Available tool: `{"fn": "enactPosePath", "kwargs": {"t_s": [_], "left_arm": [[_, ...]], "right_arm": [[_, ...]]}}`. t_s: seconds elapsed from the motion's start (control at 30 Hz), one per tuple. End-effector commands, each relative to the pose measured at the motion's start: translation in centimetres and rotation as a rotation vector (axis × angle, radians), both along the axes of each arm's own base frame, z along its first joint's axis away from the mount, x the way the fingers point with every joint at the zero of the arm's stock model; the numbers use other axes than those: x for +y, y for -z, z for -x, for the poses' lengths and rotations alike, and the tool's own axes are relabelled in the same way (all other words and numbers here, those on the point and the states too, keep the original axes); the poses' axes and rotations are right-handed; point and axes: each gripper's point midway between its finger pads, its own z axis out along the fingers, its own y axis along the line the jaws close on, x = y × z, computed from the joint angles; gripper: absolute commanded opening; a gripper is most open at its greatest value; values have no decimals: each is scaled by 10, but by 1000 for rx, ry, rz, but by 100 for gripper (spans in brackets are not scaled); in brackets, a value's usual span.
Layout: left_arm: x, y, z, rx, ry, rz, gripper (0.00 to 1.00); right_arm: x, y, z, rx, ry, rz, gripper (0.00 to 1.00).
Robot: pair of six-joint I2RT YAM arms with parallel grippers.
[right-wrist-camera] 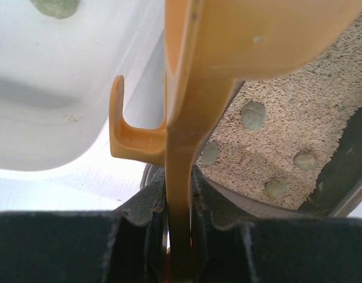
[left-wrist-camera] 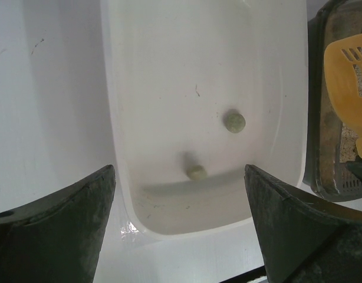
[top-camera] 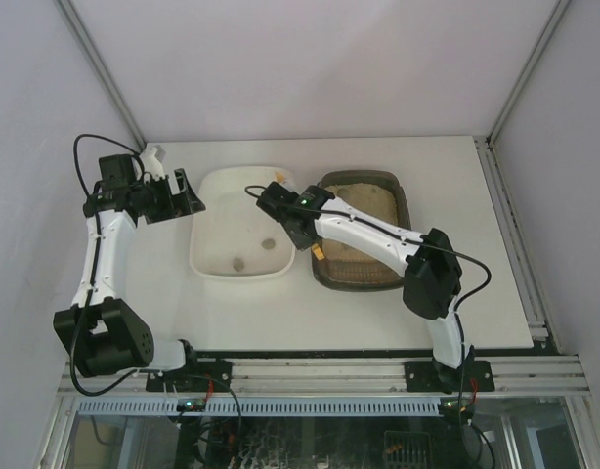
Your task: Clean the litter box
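Contents of the white surface (top-camera: 378, 313), each item placed against the white tub (top-camera: 227, 210):

1. White tub. Rounded rectangle, set lengthwise on the left half of the surface. It holds two greenish-grey clumps (left-wrist-camera: 234, 121) lying apart on its floor, toward its near end.

2. Litter box (top-camera: 364, 176). Dark brown-grey tray with rounded corners, just right of the tub and parallel to it, with a narrow strip of surface between the two. It is filled with beige granular litter (right-wrist-camera: 322, 100). Several more grey-green lumps (right-wrist-camera: 253, 115) sit in the litter on the side nearest the tub.

3. Scoop (right-wrist-camera: 187, 147). Orange-yellow plastic with a slotted head and a small hook on the handle. It is held over the litter box edge that faces the tub, toward the near end. Whether it touches the litter I cannot tell.

4. Right claw (right-wrist-camera: 180, 236). Clamped tight on the scoop handle, one finger on each side of it. It is positioned over the gap between tub and litter box.

5. Left claw (left-wrist-camera: 180, 177). Fingers spread wide with nothing between them. It is raised by the tub's left rim and pointed down into the tub.
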Motion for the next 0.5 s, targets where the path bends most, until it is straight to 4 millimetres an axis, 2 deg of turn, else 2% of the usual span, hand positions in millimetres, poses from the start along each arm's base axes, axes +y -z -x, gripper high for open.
{"fn": "enactPosePath", "kwargs": {"t_s": [0.0, 0.13, 0.2, 0.27, 0.37, 0.43, 0.47], "left_arm": [[0, -10, -7, -45, 10, 5, 94], [-16, -15, -7, -58, 78, 48, 94], [-40, -22, -3, -61, 220, 85, 94], [-58, -34, -9, -73, 318, 105, 95], [-82, -56, -36, -116, 422, 115, 99], [-102, -70, -57, -146, 504, 148, 100], [-113, -77, -68, -157, 539, 171, 100]], "right_arm": [[-6, -41, -9, -105, 15, -40, 0], [-28, -63, -5, -22, 106, -307, 0], [-52, -70, -3, 52, 178, -472, 0], [-80, -67, 3, 140, 287, -598, 0], [-109, -53, 20, 283, 429, -699, 0], [-109, -43, 32, 397, 464, -766, 0], [-103, -40, 39, 477, 469, -824, 0]]}}
